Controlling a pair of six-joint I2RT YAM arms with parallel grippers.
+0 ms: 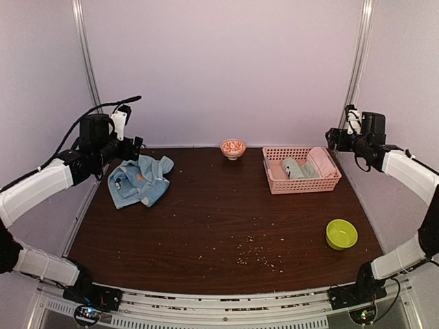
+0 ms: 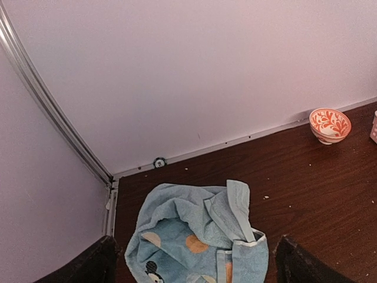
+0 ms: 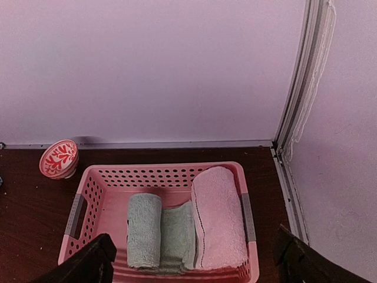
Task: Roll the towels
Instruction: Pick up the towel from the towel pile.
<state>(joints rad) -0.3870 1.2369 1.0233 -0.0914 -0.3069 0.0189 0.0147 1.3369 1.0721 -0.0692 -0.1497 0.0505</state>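
A light-blue towel with orange and white spots (image 1: pixel 140 180) lies crumpled at the far left of the dark table; the left wrist view shows it bunched and folded over itself (image 2: pixel 200 236). My left gripper (image 1: pixel 127 147) hangs above it, open and apart from the cloth (image 2: pixel 194 268). A plain pale blue-green towel (image 3: pixel 144 230), partly rolled, rests inside the pink basket (image 3: pixel 94 188) beside a rolled pink towel (image 3: pixel 219 217). Above the basket's right end my right gripper (image 1: pixel 337 139) stands open with nothing between its fingers (image 3: pixel 191 265).
An orange-patterned small bowl (image 1: pixel 233 148) sits at the back centre by the wall. A lime-green bowl (image 1: pixel 341 234) sits at the front right. Crumbs (image 1: pixel 250 257) are scattered near the table's front. Walls and metal rails enclose the back and sides.
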